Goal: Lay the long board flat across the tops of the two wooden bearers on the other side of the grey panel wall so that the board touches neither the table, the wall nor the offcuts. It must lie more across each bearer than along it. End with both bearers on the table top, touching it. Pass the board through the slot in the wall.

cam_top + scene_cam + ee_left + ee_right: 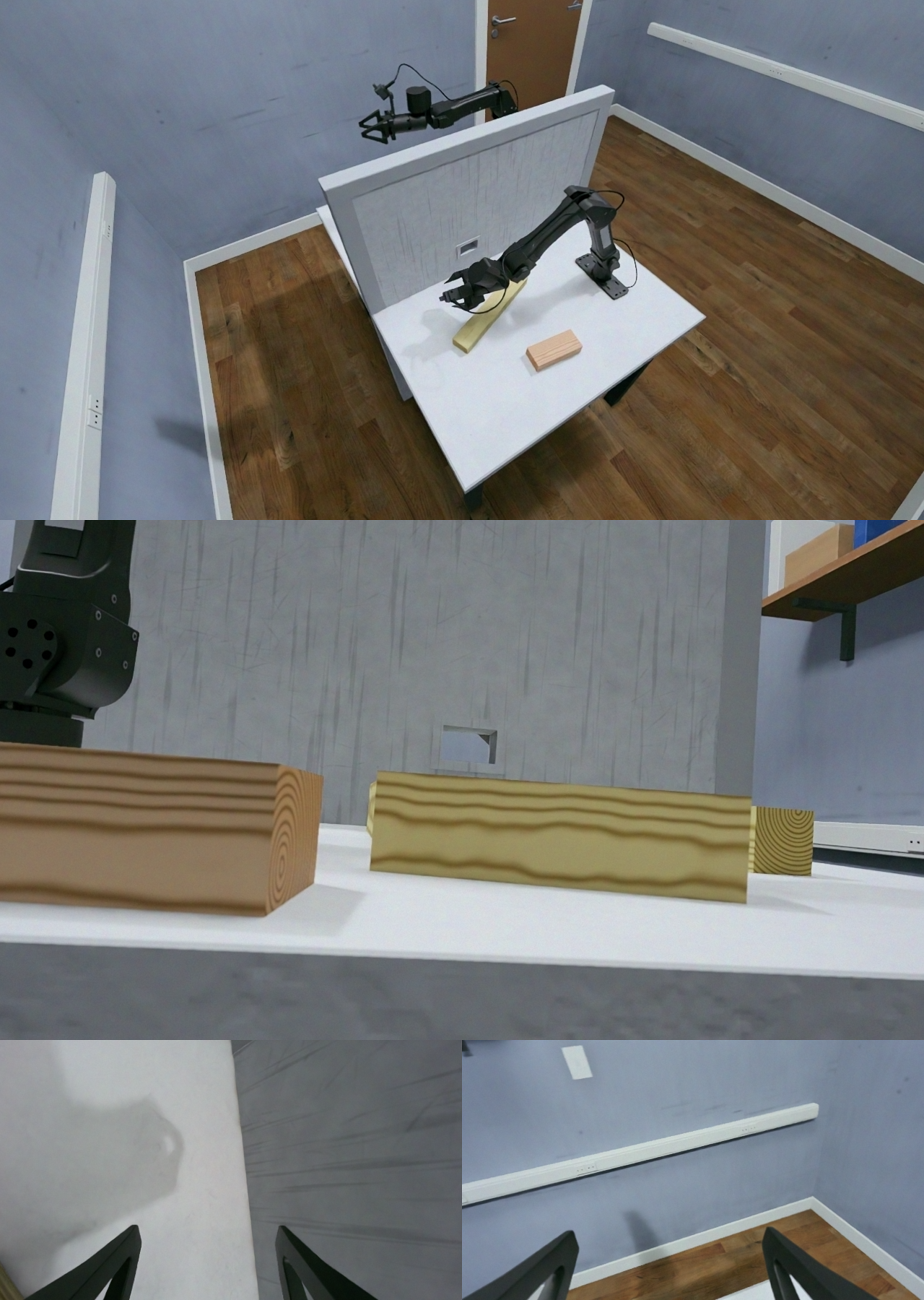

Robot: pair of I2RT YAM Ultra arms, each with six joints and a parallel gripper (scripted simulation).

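Top view: one board (478, 329) (8, 1287), yellow, flat on the near surface (517, 420) (517, 924) (202, 1192), partly under the left arm; not yet passed. One left tool (447, 289) (208, 1227), fingers parted but short of full spread, empty, above the surface. One offcut (554, 349), apart from the board. One wall (413, 219) (290, 649) (343, 1148) with one slot (468, 246) (468, 744). One right tool (363, 127) (669, 1230), wide open, empty, beyond the wall. Hazard: board angled to the slot; a skewed grip would jam it on the rim.

Exterior view: judged the far side. One yellow block (555, 836) in front, one further yellow piece (783, 841) behind, probably the bearers; one brown block (141, 830), probably an offcut. Hazard: a board emerging low could knock a bearer, or be laid along one; poor placing could bring it against the brown block.

Left wrist view: wall close on one side, board only at the lower corner, nothing between the fingers. Hazard: lowering here could strike the wall or miss the board.

Right wrist view: room wall (678, 1192) and floor (696, 1271), no board. Hazard: unready to receive, so a pushed board could tip or drop.
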